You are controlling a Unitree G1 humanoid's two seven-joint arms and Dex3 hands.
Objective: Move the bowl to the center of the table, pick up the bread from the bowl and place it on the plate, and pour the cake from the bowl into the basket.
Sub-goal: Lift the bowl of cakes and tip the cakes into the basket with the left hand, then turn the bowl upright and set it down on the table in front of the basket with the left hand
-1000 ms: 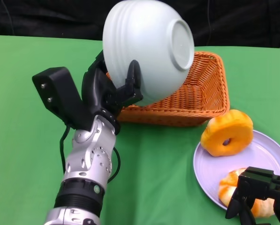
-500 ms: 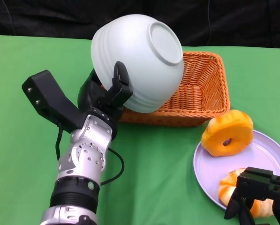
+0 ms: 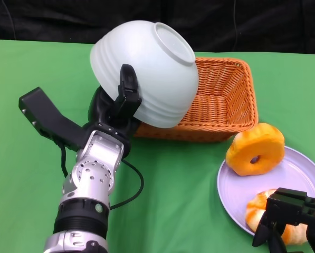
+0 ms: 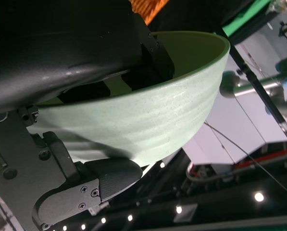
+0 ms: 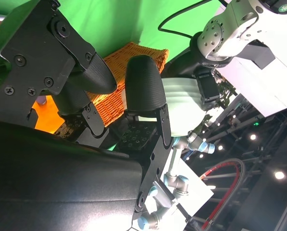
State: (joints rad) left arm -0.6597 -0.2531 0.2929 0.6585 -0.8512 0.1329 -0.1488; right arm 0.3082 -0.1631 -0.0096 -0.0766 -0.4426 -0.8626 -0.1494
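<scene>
Head view, with both wrist views. Nearest, at the lower right, the right hand [image 3: 289, 216] hangs over the near edge of the plate [image 3: 305, 174]; its fingers are apart and curl downward with nothing between them, so it is released, and one orange bread piece [image 3: 263, 213] lies just under and beyond the fingertips. A second piece, the ring-shaped bread [image 3: 255, 149], leans on the plate's far rim, farther from that hand and toward the basket.

To the left, the left hand [image 3: 117, 105] is raised above the table [image 3: 30, 74] and grasps the bowl [image 3: 144, 74] by its rim: one finger lies along the ribbed outer wall, and the left wrist view shows other fingers inside the rim, so the wall is clamped between them. The bowl is turned nearly upside down, foot ring facing up and toward the camera, mouth facing down and away. It sits directly beyond and above the hand, over the near left corner of the basket [image 3: 226, 100], which stands on the table just beyond the hand.

Key relation: the bowl's mouth-to-foot axis tilts steeply, its mouth toward the basket's left end. The cake is not visible in any view; whether it has dropped cannot be told. The left hand alone governs the pour; the right is well apart.
</scene>
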